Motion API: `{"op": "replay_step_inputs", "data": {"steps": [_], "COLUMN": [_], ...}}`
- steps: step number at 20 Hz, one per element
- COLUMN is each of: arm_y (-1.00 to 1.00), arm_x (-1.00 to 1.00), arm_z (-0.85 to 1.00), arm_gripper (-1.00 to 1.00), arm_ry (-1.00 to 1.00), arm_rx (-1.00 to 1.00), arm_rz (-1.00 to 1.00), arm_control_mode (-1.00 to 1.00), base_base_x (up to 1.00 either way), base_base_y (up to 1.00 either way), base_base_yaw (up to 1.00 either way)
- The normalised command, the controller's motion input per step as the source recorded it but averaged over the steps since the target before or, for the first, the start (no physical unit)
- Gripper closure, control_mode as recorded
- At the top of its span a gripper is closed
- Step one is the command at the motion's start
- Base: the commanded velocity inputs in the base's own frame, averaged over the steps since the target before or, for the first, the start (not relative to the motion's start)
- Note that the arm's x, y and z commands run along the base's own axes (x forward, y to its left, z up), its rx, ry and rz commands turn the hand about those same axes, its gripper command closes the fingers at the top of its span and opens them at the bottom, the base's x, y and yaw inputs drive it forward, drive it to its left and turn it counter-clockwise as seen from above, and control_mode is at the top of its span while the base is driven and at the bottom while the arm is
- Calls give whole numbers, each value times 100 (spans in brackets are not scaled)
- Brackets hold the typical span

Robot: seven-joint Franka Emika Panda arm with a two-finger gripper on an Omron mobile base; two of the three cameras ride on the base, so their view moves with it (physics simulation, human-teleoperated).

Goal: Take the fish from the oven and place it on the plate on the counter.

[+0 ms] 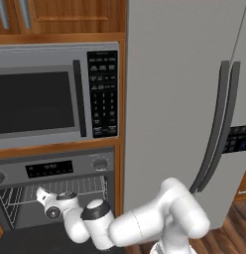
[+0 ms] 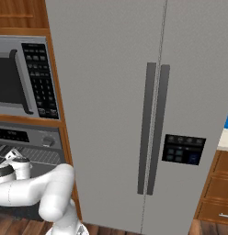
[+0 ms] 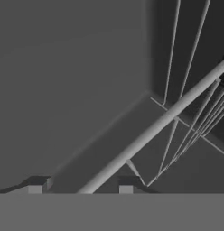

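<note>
1. Far left in the left base view, the oven (image 1: pixel 55 198) is open, its door dropped down so the wire rack (image 1: pixel 60 191) can be reached. The microwave (image 1: pixel 55 94) above it stays shut, which makes sense since it's not part of the job.
2. The arm reaches low and left, with the wrist pushed right into the oven mouth, presumably going for the fish. I can't spot the fish anywhere; it's probably on the rack, hidden by the hand.
3. The gripper (image 3: pixel 80 189) only shows two tips in the hand view, with rack wires (image 3: pixel 177 135) ahead. Honestly it's open, not closed on anything.
4. To the right, the fridge (image 2: pixel 148 114) just stands there with its doors closed.
</note>
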Motion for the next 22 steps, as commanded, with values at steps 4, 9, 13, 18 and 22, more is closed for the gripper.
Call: {"op": "replay_step_inputs", "data": {"steps": [4, 9, 13, 18, 22], "arm_y": [0, 0, 0, 0, 0], "arm_x": [0, 12, 37, 42, 5], "arm_z": [-80, -100, -100, -97, -76], "arm_gripper": [-100, -100, -100, -100, -100], "arm_ry": [0, -8, -18, -13, -2], "arm_rx": [0, 13, 26, 30, 26], "arm_rz": [0, 0, -3, -7, -3], "arm_control_mode": [-100, -100, -100, -100, -100], "base_base_x": [0, 0, 0, 0, 0], "base_base_y": [0, 0, 0, 0, 0], "base_base_yaw": [0, 0, 0, 0, 0]}}
